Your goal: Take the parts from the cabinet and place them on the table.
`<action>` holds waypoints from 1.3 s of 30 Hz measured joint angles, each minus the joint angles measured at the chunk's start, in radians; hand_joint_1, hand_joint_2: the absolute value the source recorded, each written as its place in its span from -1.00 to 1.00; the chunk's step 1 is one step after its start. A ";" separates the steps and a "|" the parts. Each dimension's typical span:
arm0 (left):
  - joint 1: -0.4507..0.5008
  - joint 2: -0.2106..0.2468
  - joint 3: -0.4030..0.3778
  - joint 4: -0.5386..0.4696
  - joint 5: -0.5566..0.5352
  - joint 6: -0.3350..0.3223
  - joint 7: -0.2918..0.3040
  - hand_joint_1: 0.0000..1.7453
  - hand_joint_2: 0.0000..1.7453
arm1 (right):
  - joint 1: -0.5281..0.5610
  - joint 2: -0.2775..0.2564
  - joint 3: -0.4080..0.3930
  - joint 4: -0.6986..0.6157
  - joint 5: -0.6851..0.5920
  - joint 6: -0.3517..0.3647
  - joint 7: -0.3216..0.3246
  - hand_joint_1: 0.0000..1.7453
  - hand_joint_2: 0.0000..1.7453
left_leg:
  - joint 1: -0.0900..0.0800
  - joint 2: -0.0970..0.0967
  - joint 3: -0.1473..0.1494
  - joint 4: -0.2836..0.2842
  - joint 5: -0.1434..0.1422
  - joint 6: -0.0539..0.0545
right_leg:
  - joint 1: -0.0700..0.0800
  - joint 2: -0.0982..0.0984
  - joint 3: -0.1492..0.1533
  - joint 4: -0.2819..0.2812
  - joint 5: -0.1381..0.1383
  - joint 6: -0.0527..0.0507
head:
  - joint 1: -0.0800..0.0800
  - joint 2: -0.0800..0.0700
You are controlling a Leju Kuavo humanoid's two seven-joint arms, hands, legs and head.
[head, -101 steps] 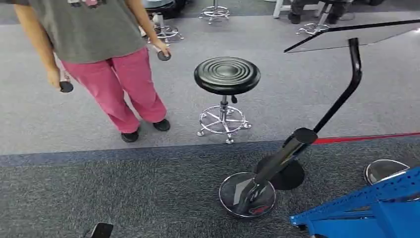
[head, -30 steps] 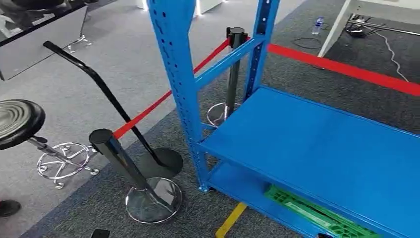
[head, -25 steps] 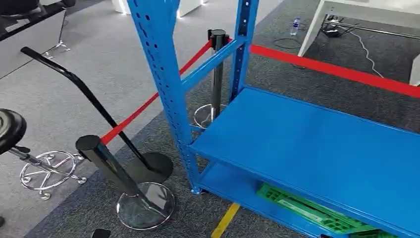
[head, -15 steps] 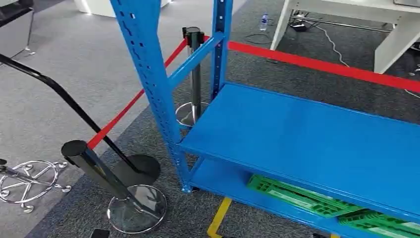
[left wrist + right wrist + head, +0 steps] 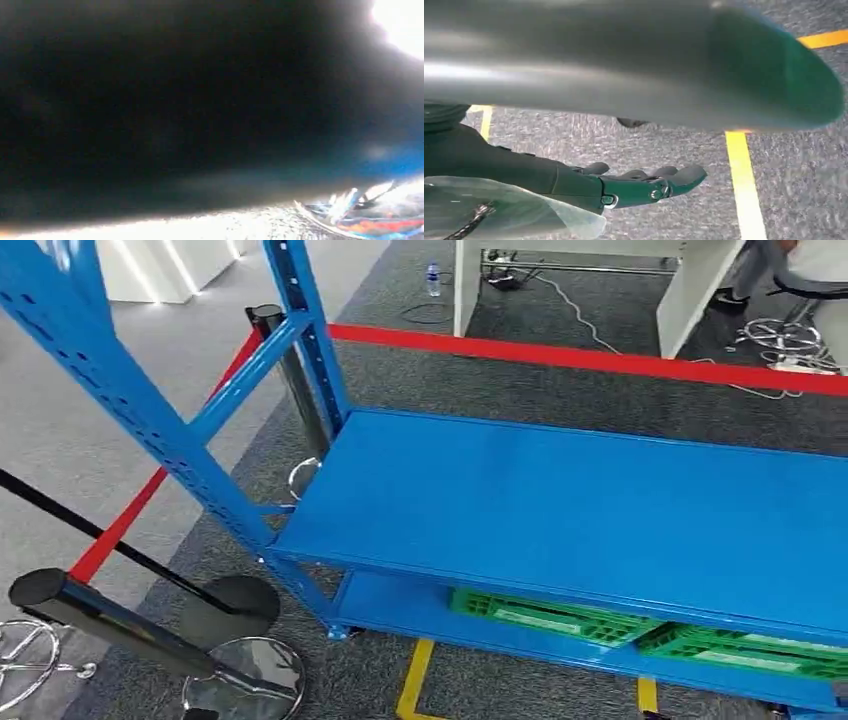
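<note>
Right hand (image 5: 644, 187) empty, fingers extended; left hand unclear. View swung right: blue cabinet (image 5: 560, 500) centred, green parts (image 5: 550, 617) below.

red barrier tape (image 5: 600, 358), chrome stanchion base (image 5: 243, 692)

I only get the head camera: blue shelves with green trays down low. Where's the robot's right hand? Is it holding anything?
Observer: The right wrist camera shows the right hand with its fingers stretched out, holding nothing.
Operator: What's around it?
Observer: Grey carpet lies beyond it, with a yellow line across the carpet.
Operator: And the left hand?
Observer: The left wrist camera is almost all dark and blurred, so I cannot tell.
</note>
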 joint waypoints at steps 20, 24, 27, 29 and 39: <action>0.000 -0.004 0.019 -0.005 -0.003 0.000 -0.002 -1.00 -1.00 | -0.004 0.002 -0.002 0.000 -0.002 -0.003 0.000 -1.00 -1.00 | -0.014 0.095 0.136 -0.326 0.159 0.023 | -0.007 -0.150 0.002 0.004 -0.018 0.051 | 0.008 0.000; -0.002 -0.004 0.020 -0.005 -0.012 0.008 -0.004 -1.00 -1.00 | -0.003 0.002 -0.005 0.000 -0.001 -0.018 -0.005 -1.00 -1.00 | -0.009 0.123 0.144 -0.324 0.158 0.008 | -0.006 -0.103 0.001 0.004 -0.006 0.023 | -0.001 0.000; -0.003 -0.003 0.029 -0.005 -0.027 0.067 0.012 -1.00 -1.00 | -0.006 0.002 -0.002 0.000 0.035 -0.074 -0.007 -1.00 -1.00 | 0.000 0.019 0.096 -0.205 0.069 -0.004 | -0.008 -0.083 -0.002 0.002 0.000 0.005 | -0.006 0.000; -0.003 -0.004 0.042 -0.002 -0.036 0.111 0.026 -1.00 -1.00 | -0.009 0.002 0.015 0.000 0.069 -0.106 -0.009 -1.00 -1.00 | 0.000 0.003 0.019 -0.040 0.003 -0.004 | -0.003 -0.065 -0.005 0.002 0.002 -0.002 | -0.006 0.000; -0.030 -0.002 0.064 0.024 -0.047 0.158 0.020 -1.00 -1.00 | -0.009 0.003 0.081 0.003 0.127 -0.129 -0.028 -1.00 -1.00 | -0.010 -0.009 0.115 -0.315 0.168 0.008 | 0.010 -0.033 -0.017 0.011 0.005 -0.005 | -0.004 0.000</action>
